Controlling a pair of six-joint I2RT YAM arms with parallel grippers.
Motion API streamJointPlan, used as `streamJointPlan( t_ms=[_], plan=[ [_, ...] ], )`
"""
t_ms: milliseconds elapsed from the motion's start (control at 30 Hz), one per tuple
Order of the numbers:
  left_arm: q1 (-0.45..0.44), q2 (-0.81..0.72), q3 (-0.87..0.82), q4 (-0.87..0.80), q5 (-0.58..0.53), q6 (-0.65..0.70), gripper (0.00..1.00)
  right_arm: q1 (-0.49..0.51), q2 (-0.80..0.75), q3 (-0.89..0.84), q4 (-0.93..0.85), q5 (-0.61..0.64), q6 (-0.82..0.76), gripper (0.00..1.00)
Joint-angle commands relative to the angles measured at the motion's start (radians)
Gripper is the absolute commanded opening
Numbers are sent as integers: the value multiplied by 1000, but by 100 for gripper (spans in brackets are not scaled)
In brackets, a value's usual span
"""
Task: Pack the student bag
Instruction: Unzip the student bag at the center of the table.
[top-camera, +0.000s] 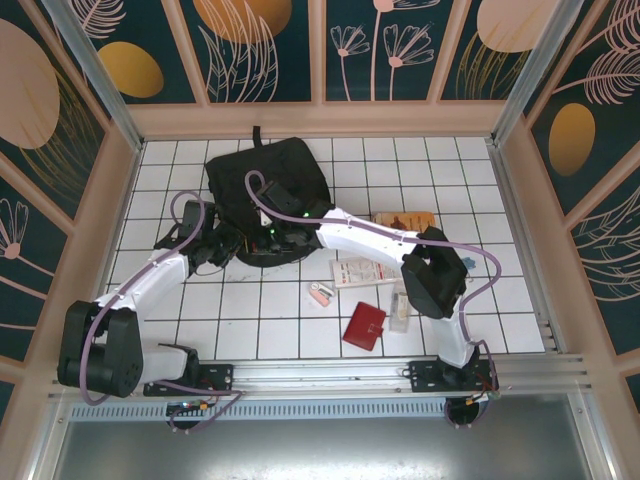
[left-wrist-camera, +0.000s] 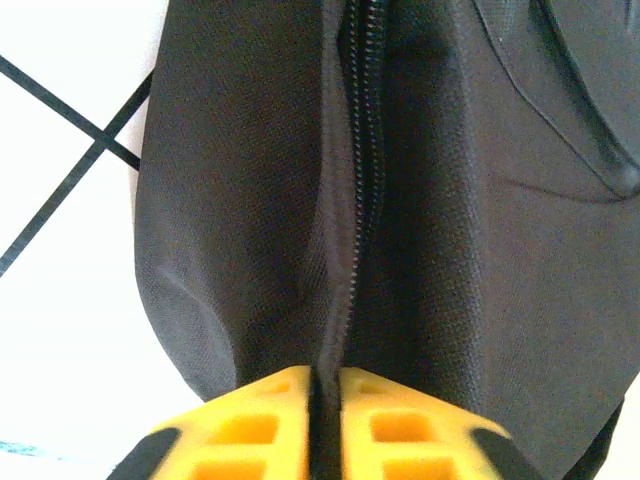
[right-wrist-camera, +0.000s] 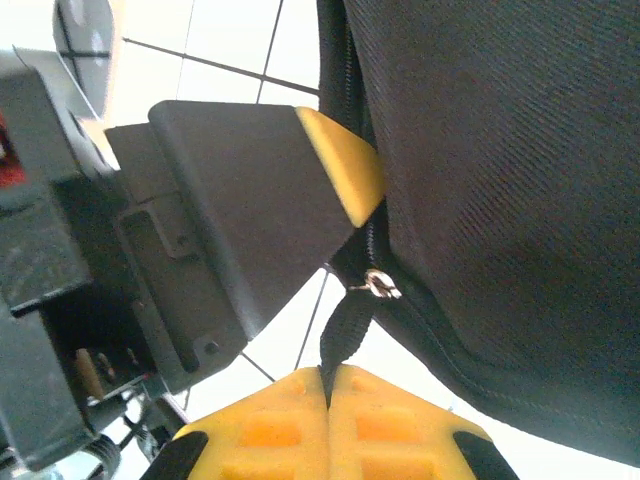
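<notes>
The student bag (top-camera: 262, 180), a large black fabric backpack, lies at the back left of the tiled table. Both grippers meet at its near edge. My left gripper (top-camera: 228, 247) is shut on a fold of the bag's fabric right at the zipper line (left-wrist-camera: 362, 150), the yellow fingers (left-wrist-camera: 260, 420) pinching the cloth. My right gripper (right-wrist-camera: 328, 378) is shut on the black zipper pull strap (right-wrist-camera: 345, 335), which hangs from a small metal ring (right-wrist-camera: 378, 285). In the right wrist view, the left gripper's yellow fingertip (right-wrist-camera: 345, 165) presses against the bag (right-wrist-camera: 500, 180).
To the right of the bag lie a printed sheet (top-camera: 360, 272), a tan card (top-camera: 405, 220), a small pink and white stapler, a red wallet (top-camera: 364, 325) and a pale clear item (top-camera: 400, 308). Wooden walls close in the table on three sides.
</notes>
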Motion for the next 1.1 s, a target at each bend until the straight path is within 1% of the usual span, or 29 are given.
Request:
streamJointPlan(
  t_ms=[0, 133, 300, 433, 633, 933, 1067],
  plan=[
    [4, 10, 29, -44, -59, 44, 0, 25, 18, 54, -88, 55, -79, 0],
    [4, 17, 50, -73, -103, 77, 0, 32, 6, 53, -152, 84, -138, 0],
    [3, 19, 54, -66, -95, 102, 0, 24, -21, 32, -199, 114, -189, 0],
    [4, 20, 74, -87, -96, 137, 0, 5, -42, 9, -215, 127, -221, 0],
    [4, 4, 99, -132, -143, 194, 0, -24, -83, -20, -231, 126, -279, 0],
    [3, -11, 85, -145, -166, 215, 0, -41, -119, -46, -253, 142, -342, 0],
    [3, -21, 99, -167, -187, 235, 0, -69, -141, -84, -251, 156, -353, 0]
  ],
)
